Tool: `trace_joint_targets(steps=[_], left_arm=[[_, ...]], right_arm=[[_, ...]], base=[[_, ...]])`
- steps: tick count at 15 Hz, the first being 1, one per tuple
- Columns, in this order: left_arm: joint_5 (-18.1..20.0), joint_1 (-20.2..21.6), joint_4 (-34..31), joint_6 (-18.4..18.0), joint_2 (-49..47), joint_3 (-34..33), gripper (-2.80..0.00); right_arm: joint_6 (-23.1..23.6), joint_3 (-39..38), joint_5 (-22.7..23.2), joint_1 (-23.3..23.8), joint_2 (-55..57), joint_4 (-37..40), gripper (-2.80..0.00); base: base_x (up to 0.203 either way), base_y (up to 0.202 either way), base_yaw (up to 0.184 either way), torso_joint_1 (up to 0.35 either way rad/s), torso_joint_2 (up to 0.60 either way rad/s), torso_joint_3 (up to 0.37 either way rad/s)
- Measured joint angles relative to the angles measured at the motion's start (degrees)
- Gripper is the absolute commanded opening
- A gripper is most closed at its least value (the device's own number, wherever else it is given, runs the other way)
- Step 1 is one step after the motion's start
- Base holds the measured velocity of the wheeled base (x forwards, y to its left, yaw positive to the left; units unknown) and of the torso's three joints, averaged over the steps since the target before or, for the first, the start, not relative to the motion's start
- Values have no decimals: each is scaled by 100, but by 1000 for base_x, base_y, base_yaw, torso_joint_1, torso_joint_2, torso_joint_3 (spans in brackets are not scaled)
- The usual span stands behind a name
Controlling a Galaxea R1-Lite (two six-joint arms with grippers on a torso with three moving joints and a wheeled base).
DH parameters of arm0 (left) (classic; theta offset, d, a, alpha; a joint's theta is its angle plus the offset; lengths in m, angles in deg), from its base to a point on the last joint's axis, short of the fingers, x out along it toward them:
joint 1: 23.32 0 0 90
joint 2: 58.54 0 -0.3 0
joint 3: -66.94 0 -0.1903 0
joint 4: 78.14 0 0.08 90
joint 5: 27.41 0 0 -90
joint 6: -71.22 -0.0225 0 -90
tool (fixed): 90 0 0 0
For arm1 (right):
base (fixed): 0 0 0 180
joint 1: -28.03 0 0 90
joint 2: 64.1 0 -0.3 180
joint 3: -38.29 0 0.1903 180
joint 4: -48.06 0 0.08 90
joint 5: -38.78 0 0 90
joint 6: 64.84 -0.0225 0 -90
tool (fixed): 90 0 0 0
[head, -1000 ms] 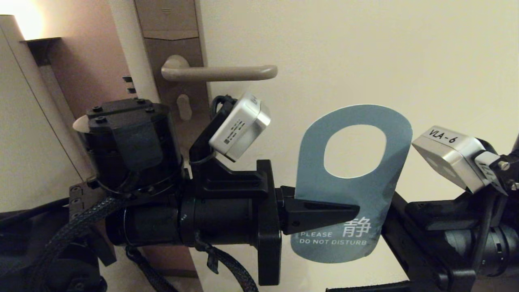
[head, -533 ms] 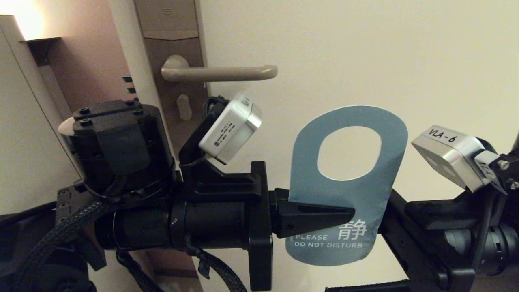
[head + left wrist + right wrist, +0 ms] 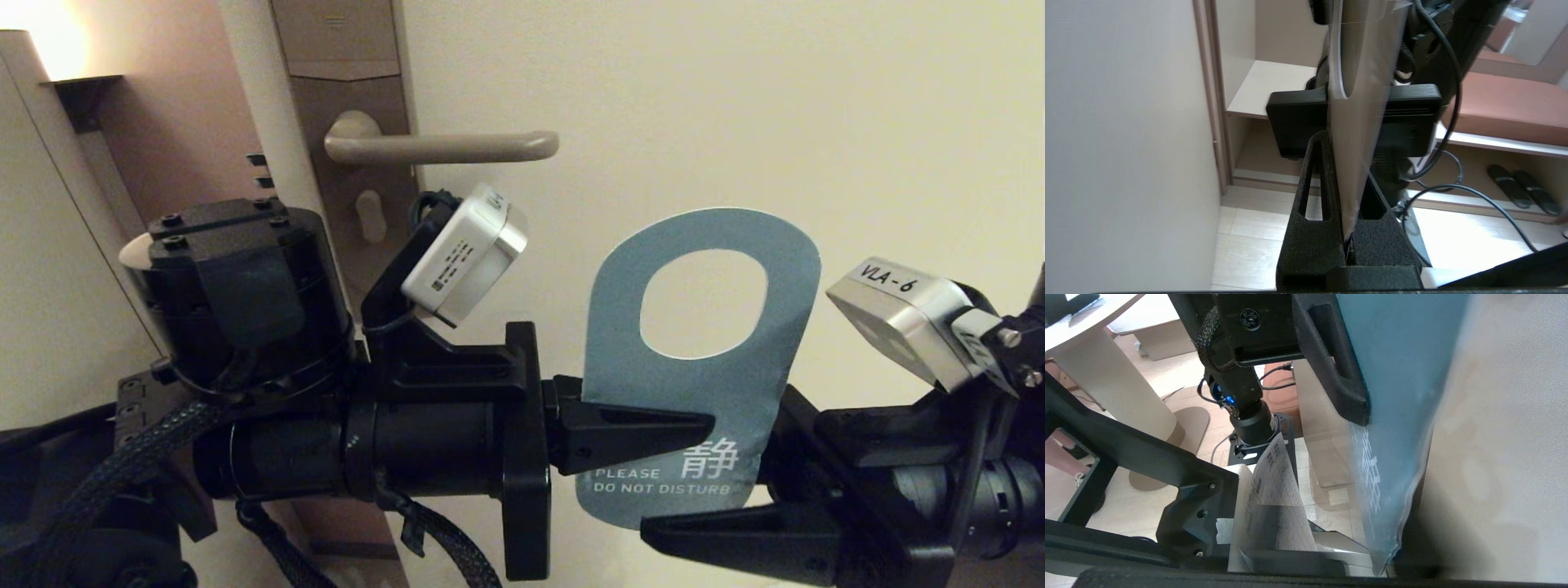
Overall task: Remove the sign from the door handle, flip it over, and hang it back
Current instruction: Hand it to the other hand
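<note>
My right gripper (image 3: 735,506) has just begun closing around the lower edge of the flat blue card sign (image 3: 702,359), which my left gripper (image 3: 645,429) pinches tight below and right of the bare beige lever door handle (image 3: 441,147), so a handover looks near.

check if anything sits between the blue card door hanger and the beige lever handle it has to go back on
Nothing visible blocks it. The blue card door hanger is clamped in the left gripper, off the beige metal lever handle, which is bare. Only plain door lies between them. The left wrist camera sits below the lever, beside that path. The right gripper is under the hanger's lower edge.
</note>
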Motion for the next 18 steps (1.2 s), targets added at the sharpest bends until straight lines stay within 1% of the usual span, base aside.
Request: trace_joint_targets(steps=[10,11,18], left_arm=[[0,-5,-2,-9,-20,-53,-280],[0,-7,-2,-9,-18,-71,-3],[-6,40,-2,-5,13,-124,0]], right_arm=[[2,-95,5,-26,-33,7,-280],[0,-101,5,-26,-39,9,-280],[1,-208,5,-26,-127,0,-280]], base=[[0,0,0,0,0,0],[0,0,0,0,0,0],[0,0,0,0,0,0]])
